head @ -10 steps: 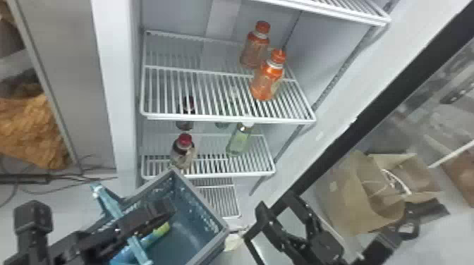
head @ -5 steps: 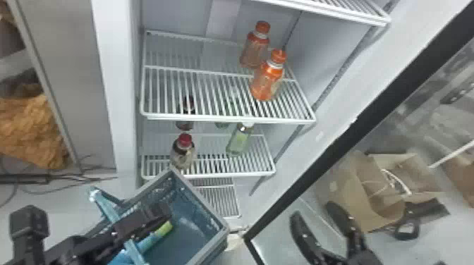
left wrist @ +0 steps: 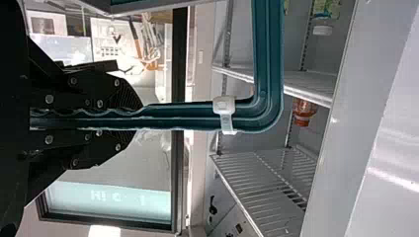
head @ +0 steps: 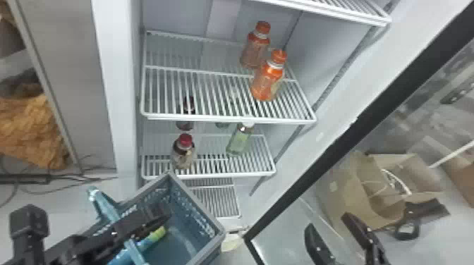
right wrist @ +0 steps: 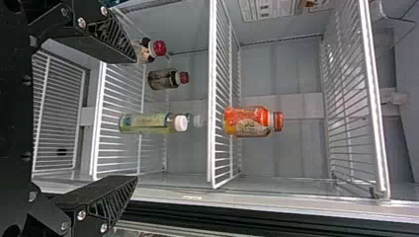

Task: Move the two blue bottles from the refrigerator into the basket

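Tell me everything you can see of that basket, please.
The basket is open-topped and blue-grey, plastic by its look, with small openings in its walls. It is just before the open refrigerator. Its teal handle wears a white tie, and the left arm's jaws are shut on that handle. Inside lies a blue item with a yellow-green end, partly hidden.

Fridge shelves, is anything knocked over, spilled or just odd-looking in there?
Nothing stands out in the refrigerator: two orange bottles stand upright on one shelf, and the front green bottle and red-capped bottle stand upright on the shelf below, caps on.
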You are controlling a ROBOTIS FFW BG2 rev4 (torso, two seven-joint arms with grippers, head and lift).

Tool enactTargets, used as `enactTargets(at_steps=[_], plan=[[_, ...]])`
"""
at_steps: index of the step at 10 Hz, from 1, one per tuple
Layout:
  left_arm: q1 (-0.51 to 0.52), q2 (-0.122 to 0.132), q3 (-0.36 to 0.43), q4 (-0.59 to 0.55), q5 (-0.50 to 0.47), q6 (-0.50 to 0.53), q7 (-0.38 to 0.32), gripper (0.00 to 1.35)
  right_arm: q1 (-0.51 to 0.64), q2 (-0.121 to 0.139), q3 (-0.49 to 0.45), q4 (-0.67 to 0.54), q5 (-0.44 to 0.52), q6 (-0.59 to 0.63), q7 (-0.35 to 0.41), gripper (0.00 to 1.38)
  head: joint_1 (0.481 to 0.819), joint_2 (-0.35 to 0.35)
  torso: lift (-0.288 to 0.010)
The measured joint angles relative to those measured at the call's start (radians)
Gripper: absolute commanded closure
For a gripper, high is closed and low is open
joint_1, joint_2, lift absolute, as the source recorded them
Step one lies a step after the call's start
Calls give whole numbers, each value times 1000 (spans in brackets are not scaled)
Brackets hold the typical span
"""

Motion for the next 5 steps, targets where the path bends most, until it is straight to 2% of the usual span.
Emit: enactTargets(at_steps=[5], plan=[[-12, 5, -7, 0, -3, 4, 0, 1202, -4, -5, 1, 35, -12, -1, 2, 223, 695, -350, -10]])
